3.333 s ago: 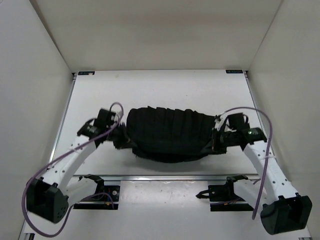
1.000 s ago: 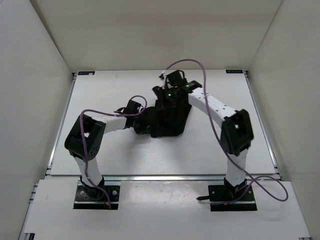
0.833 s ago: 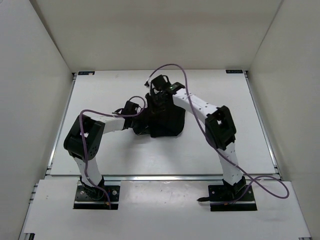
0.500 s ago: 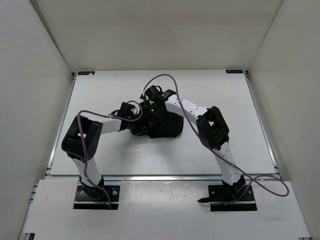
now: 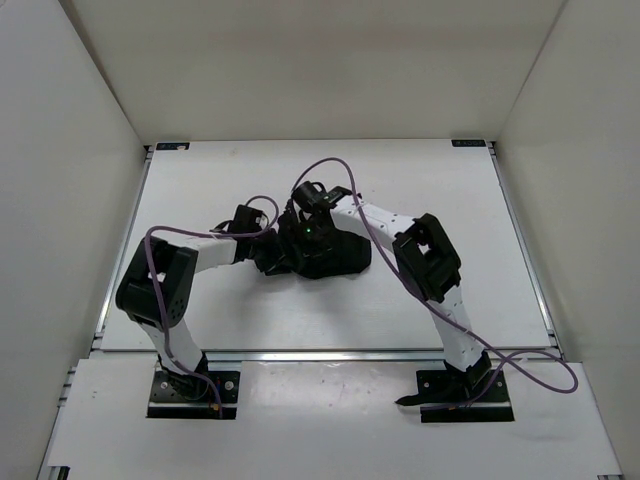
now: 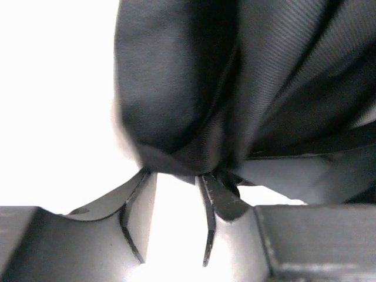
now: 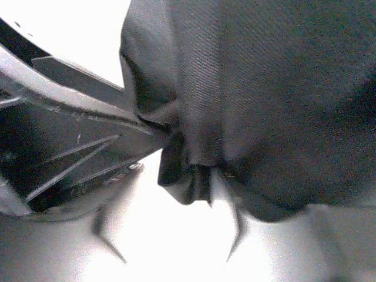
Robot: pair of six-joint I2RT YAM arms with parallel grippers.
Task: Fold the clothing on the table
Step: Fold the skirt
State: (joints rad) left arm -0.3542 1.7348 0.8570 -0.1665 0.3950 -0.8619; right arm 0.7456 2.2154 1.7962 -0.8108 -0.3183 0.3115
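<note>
Clothing point(image 5: 335, 255) sits pretty much dead centre of the tabletop point(image 5: 200, 190), bunched into a compact dark bundle rather than spread out. My read is that the big side-to-side fold is basically in. It's a lumpy packet though, and from above I can't tell if the edges line up. What's left, I'd guess, is getting both arms clear and maybe one more tidy-up fold or a flattening press.

The left arm point(image 5: 215, 248) comes in low from about 9 o'clock of the bundle. The right arm point(image 5: 385, 222) arcs over from 3 o'clock, with its wrist hanging near the bundle's 11 o'clock corner. The two ends are close together on that side.

Left jaws: in the wrist view the two fingers point(image 6: 141, 217) stand parted with bright tabletop showing between them. A bunched corner of cloth rests at the tips, touching but not clamped. Right jaws: also parted, about halfway. A little tuck of fabric hangs down in the gap, and nothing looks squeezed there either.

Head count:
- one garment
- one tabletop
- two arms
- two purple cables point(image 5: 335, 165), one looping off each arm

Nothing else is lying around that I can make out.
</note>
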